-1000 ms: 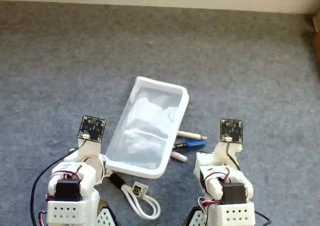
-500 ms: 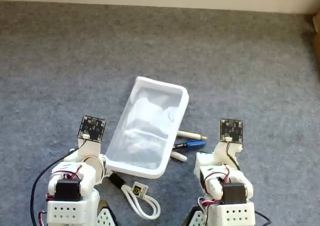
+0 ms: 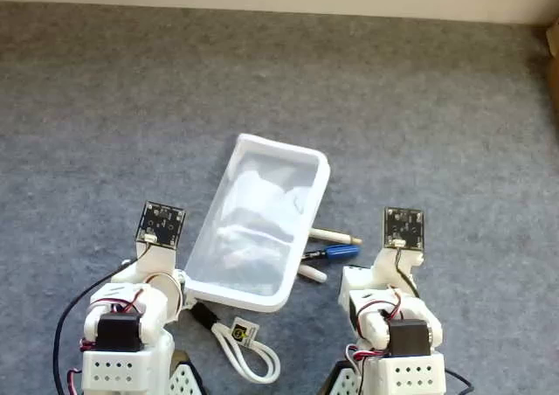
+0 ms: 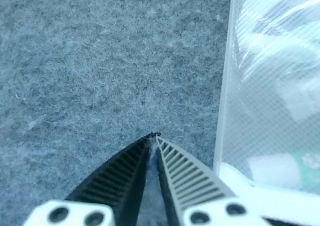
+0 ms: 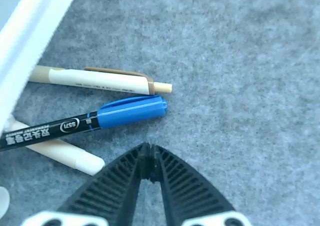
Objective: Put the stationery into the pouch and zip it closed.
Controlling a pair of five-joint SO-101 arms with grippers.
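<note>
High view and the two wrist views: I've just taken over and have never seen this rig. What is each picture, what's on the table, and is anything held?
Two small robot arms sit side by side. The high view looks down from a fixed camera: the left arm is beside the clear pouch, and the right arm is off the pouch's other side. Each wrist view comes from a camera on that arm, looking along its gripper. On the grey mat lie the pouch, a beige pen, a blue-capped marker, a cream stick and a white cable. The left gripper and the right gripper are both shut and hold nothing.
</note>
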